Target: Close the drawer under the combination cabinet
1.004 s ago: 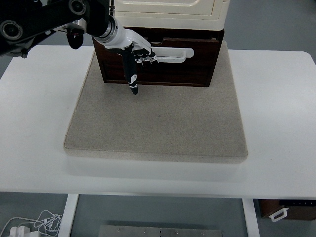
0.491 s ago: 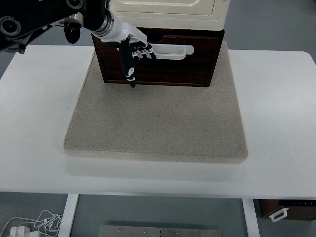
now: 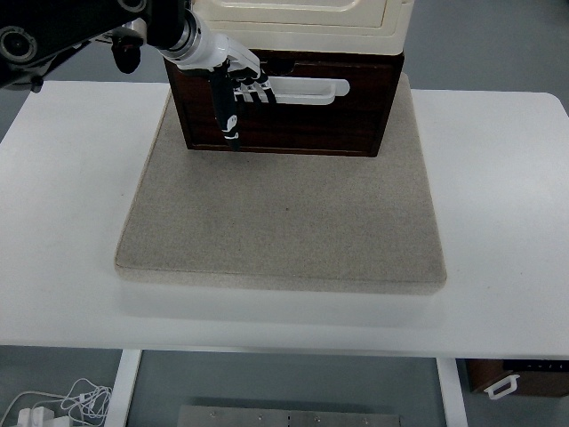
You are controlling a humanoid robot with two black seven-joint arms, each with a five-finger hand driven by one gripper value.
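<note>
The left hand (image 3: 233, 84), fingers loosely spread, presses flat on the dark brown wooden drawer (image 3: 293, 111) beneath the cream cabinet (image 3: 302, 25); it has advanced since a second ago, so the drawer looks nearly shut.

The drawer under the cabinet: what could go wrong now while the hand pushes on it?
1. The left hand presses on the left part of the drawer, over the left end of the white handle, so the drawer may skew and jam.
2. The cabinet only stands on the beige mat; a hard push may slide it back.
3. One finger points down across the drawer front and may slip off.
</note>
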